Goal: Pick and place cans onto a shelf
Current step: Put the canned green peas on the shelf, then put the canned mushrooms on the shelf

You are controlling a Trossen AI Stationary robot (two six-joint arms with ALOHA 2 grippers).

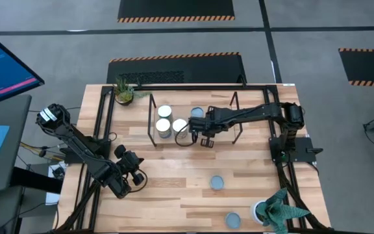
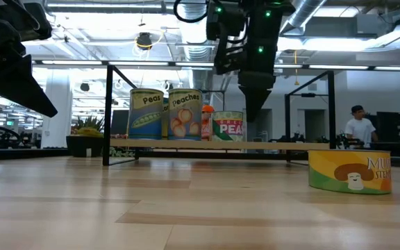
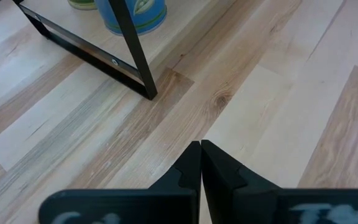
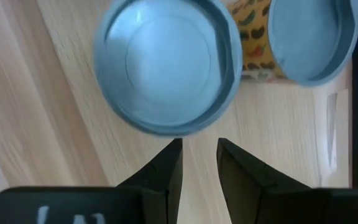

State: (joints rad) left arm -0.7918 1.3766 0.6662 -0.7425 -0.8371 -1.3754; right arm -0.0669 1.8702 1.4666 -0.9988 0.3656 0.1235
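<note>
The shelf (image 1: 193, 130), black rods with a light wood board (image 2: 207, 144), stands at the table's far middle. Several cans stand upright on the board: two white-topped ones (image 1: 163, 125), a third (image 1: 180, 125) and two blue-topped ones (image 1: 197, 112); the low view shows Peas (image 2: 146, 114) and Peaches (image 2: 185, 114) labels. Two more cans rest on the table (image 1: 217, 182) (image 1: 232, 220). My right gripper (image 4: 199, 155) hangs above the shelf's near side, pointing down, open by a narrow gap and empty, just short of a can's top (image 4: 166, 62). My left gripper (image 3: 201, 155) is shut and empty over the table's near left.
Potted plants stand at the far left (image 1: 123, 91) and near right corner (image 1: 278, 208). A black frame (image 1: 102, 130) edges the table. The mushroom can (image 2: 349, 170) stands on the bare wood near the right. The shelf's corner leg (image 3: 138, 56) shows in the left wrist view.
</note>
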